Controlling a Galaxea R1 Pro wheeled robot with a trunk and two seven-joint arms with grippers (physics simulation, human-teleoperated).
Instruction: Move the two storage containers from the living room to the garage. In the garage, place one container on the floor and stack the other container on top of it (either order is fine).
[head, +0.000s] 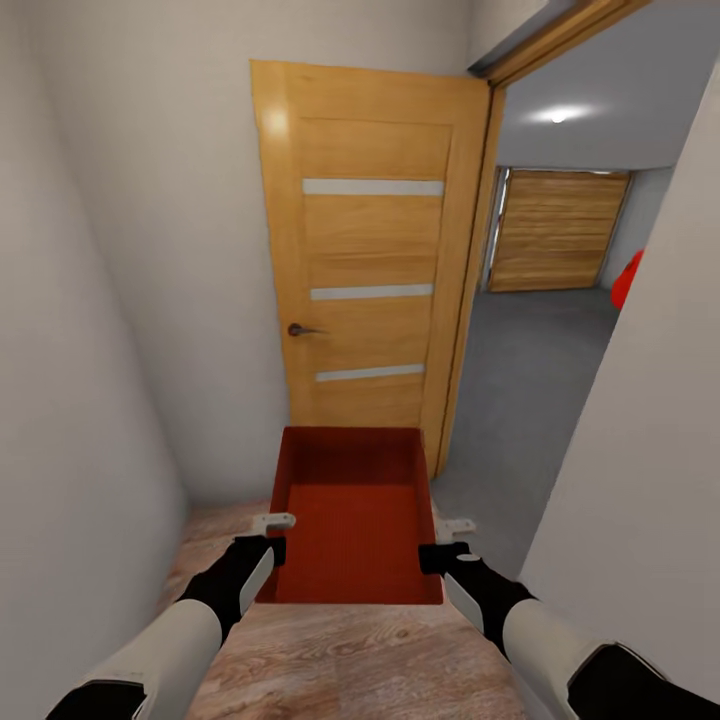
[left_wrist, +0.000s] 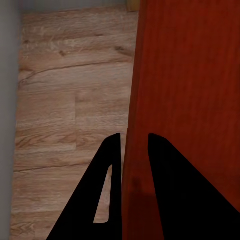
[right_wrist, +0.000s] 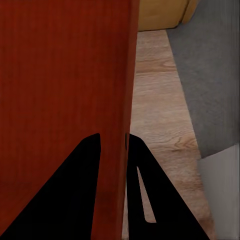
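The storage container (head: 352, 520) was orange-red, shallow, lidless, thin-walled — the left gripper (head: 268, 535) and right gripper (head: 447, 541) each pinched a side wall.

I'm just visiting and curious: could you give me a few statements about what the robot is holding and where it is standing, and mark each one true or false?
1. The storage container is held between both grippers, the left gripper on one side wall and the right gripper on the other. True.
2. The container is full of small items. False: its inside is empty.
3. The wooden door ahead is swung open. True; the doorway beside it shows a grey floor.
4. The robot stands on grey concrete. False: the boards under the container are light wood planks.
5. The room beyond has a plank garage door. True.
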